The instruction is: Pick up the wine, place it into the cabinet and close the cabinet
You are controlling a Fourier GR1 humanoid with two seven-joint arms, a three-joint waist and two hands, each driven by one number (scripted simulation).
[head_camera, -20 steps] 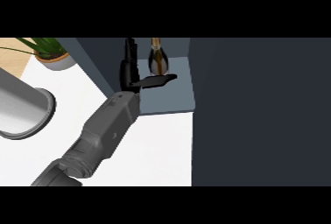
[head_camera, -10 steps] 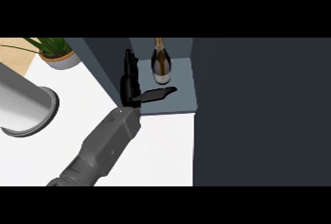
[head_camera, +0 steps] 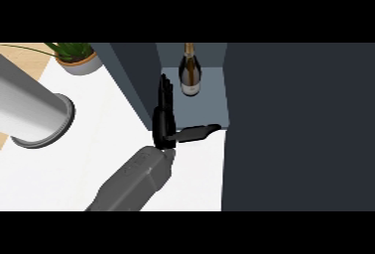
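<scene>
Wine bottle (head_camera: 190,72) upright inside cabinet (head_camera: 212,106), just beyond right hand (head_camera: 164,116); fingers straight, thumb splayed, grasping nothing.

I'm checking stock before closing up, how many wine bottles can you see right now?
1. A dark glass wine bottle with a pale label stands inside the open grey cabinet, at its back. The dark door at right may hide others.
</scene>
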